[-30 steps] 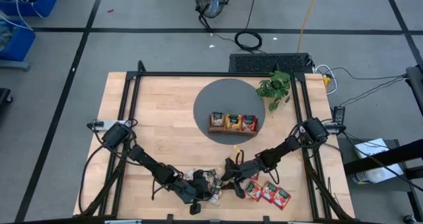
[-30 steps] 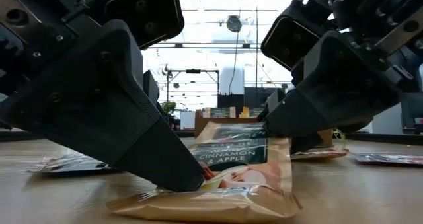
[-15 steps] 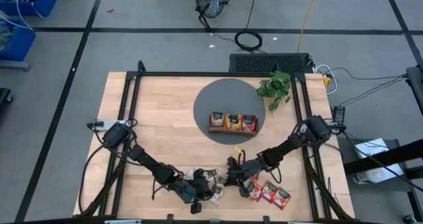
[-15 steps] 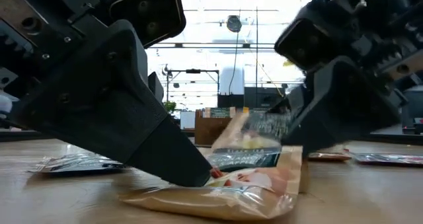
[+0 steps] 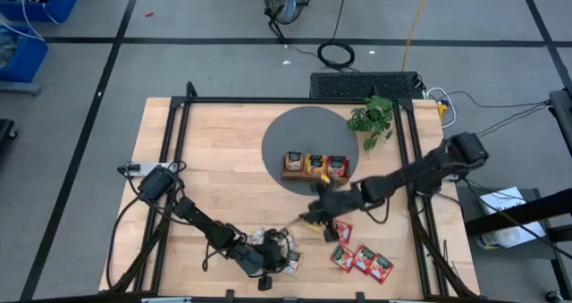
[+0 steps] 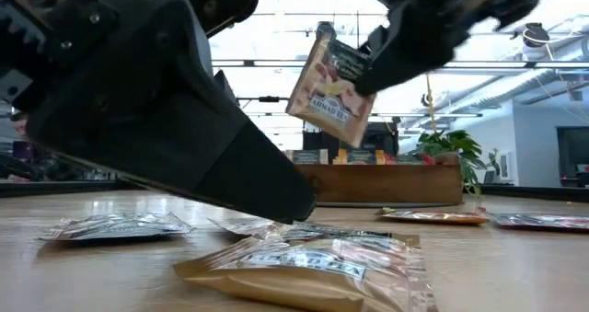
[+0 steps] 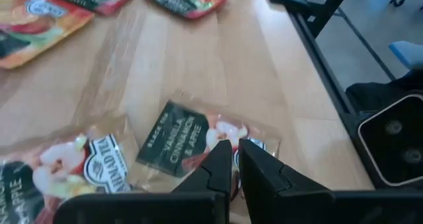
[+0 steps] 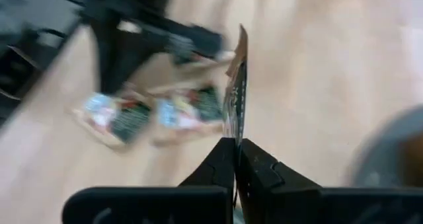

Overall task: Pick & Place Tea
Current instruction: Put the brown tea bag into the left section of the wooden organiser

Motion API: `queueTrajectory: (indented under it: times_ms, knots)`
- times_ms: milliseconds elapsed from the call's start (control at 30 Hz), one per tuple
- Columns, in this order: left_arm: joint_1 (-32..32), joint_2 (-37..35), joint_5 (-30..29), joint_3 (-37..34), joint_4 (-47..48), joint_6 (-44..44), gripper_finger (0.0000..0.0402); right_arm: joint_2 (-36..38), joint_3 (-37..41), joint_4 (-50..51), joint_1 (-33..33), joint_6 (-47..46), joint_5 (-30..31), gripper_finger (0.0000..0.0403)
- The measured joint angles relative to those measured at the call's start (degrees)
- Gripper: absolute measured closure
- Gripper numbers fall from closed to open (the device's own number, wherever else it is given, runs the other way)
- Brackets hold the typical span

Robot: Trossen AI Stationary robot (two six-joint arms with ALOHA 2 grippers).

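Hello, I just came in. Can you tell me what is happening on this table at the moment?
Two robot arms are sorting tea sachets on a wooden table. The right gripper has its jaws shut on one sachet and holds it in the air, between the loose pile and the wooden tray. The left gripper is low over the pile at the table's front edge, jaws nearly closed, its tips at a vanilla and apple sachet. Red sachets lie flat nearby.
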State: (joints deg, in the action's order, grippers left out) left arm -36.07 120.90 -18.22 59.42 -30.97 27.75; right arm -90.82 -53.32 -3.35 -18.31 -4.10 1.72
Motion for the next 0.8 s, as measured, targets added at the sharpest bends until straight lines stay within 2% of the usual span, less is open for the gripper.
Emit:
queueTrajectory:
  times_ms: [133, 200, 400, 800]
  knots:
    - [-0.21, 0.0, 0.0, 0.0, -1.11, -1.06, 0.0369, 1.38, -6.22, 14.75, 5.55, 6.62, -0.26, 0.0402]
    - [-0.23, 0.0, 0.02, 0.0, -2.07, -1.72, 0.0369, 0.92, -7.99, 18.69, 8.14, 9.66, 0.06, 0.0402]
    - [-0.87, -0.07, -0.02, 0.02, -4.25, -3.99, 0.0369, 0.56, -8.82, 15.61, 14.68, 17.06, 2.84, 0.0403]
    - [-0.67, -0.09, 0.0, 0.02, -3.66, -5.25, 0.0369, -0.56, -9.99, 16.2, 21.8, 21.88, 2.38, 0.0403]
